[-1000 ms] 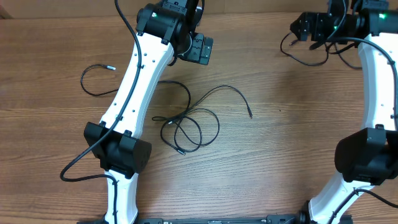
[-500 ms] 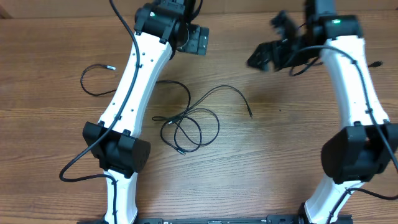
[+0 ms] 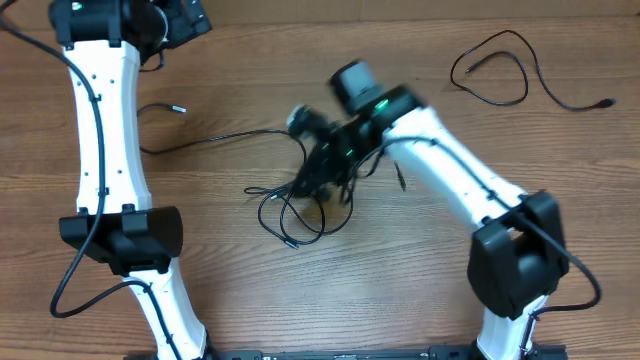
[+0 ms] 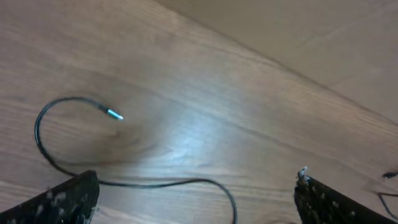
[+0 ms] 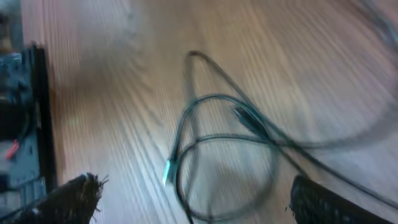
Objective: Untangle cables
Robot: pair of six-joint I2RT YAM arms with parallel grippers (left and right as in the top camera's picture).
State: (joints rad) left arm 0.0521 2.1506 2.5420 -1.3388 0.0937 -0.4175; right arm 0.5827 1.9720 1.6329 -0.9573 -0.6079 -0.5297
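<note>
Right pincer [image 5: 194,185] hangs wide open above the tangle of thin black cords with plug tips [image 3: 290,215] in the middle of the brown wooden tabletop [image 3: 400,290], I think so its fingers can straddle one loop (the overhead view is blurred there); left pincer [image 4: 196,186], also wide and empty, hovers far left over a curled black cord [image 4: 109,112]; another loose black cord [image 3: 515,38] lies well apart at far right; the tangle shows several crossed loops.
</note>
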